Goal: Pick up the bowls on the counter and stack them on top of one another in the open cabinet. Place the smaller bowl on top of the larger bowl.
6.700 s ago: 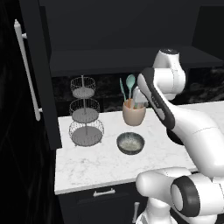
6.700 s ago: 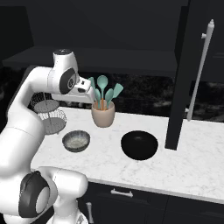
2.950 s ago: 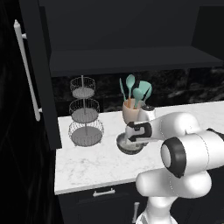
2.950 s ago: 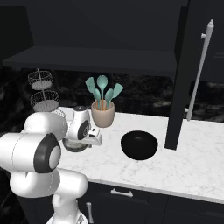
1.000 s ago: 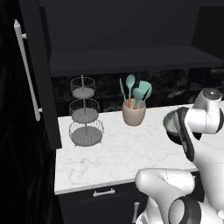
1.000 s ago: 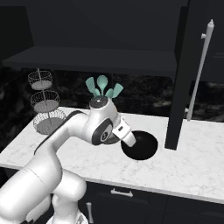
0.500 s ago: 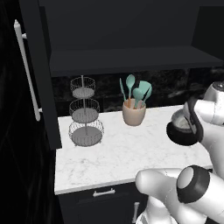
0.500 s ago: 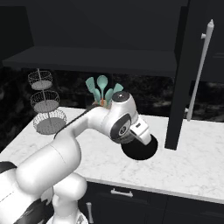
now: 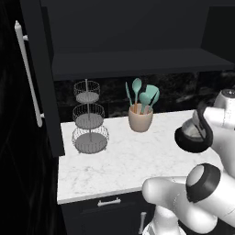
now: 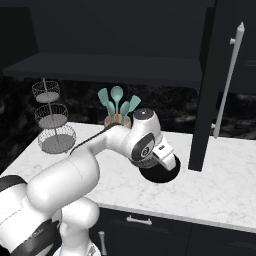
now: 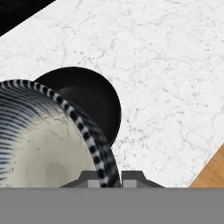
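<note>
My gripper [image 11: 109, 177] is shut on the rim of the smaller bowl [image 11: 43, 148], which has a pale speckled inside and a striped dark edge. I hold it tilted just above the larger bowl [image 11: 89, 98], a dark round dish resting on the white marble counter [image 11: 166, 65]. From the left base camera, the held bowl [image 9: 192, 136] hangs at the right beside the gripper [image 9: 200, 129]. From the right base camera, the hand hides most of it, and the larger bowl [image 10: 161, 173] lies under the gripper [image 10: 168, 159]. The open cabinet's dark shelf [image 10: 115, 67] runs above the counter.
A tan utensil cup [image 9: 140, 117] with teal spoons and a three-tier wire basket stand [image 9: 89, 121] stand at the back of the counter. Cabinet doors with long white handles [image 9: 28, 73] [image 10: 228, 80] flank the opening. Wood floor [image 11: 213, 173] lies past the counter's front edge.
The arm has swung further right along the counter with the smaller bowl in its grip, ending over the larger bowl. Several seconds earlier that bowl sat on the counter near the cup.
</note>
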Controlling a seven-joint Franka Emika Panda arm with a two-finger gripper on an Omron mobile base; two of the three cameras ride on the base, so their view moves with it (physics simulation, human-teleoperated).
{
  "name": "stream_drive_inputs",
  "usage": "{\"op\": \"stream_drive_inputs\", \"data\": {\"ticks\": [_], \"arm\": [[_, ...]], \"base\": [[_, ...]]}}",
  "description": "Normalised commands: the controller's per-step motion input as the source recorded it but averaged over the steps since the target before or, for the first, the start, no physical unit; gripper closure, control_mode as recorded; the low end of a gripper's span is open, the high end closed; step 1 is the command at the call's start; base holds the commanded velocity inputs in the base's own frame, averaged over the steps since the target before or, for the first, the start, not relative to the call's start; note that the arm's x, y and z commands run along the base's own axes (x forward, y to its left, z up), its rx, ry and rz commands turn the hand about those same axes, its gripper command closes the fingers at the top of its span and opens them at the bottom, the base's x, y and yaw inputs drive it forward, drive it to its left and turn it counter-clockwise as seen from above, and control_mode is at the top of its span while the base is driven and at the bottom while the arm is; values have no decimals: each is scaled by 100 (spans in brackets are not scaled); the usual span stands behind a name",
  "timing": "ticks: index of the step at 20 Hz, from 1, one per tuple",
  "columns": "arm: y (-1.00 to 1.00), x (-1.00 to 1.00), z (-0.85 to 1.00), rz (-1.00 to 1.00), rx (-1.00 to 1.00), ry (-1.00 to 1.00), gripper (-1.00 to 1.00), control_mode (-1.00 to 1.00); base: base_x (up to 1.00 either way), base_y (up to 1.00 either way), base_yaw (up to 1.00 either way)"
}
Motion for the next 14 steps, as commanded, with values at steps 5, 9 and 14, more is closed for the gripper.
{"op": "stream_drive_inputs", "data": {"ticks": [5,9,14], "arm": [[0,0,-47,-4,-2,0,100,-100],[-11,0,-32,-4,-1,0,100,-100],[-22,0,-8,-5,0,0,100,-100]], "base": [[0,0,0],[0,0,0],[0,0,0]]}}
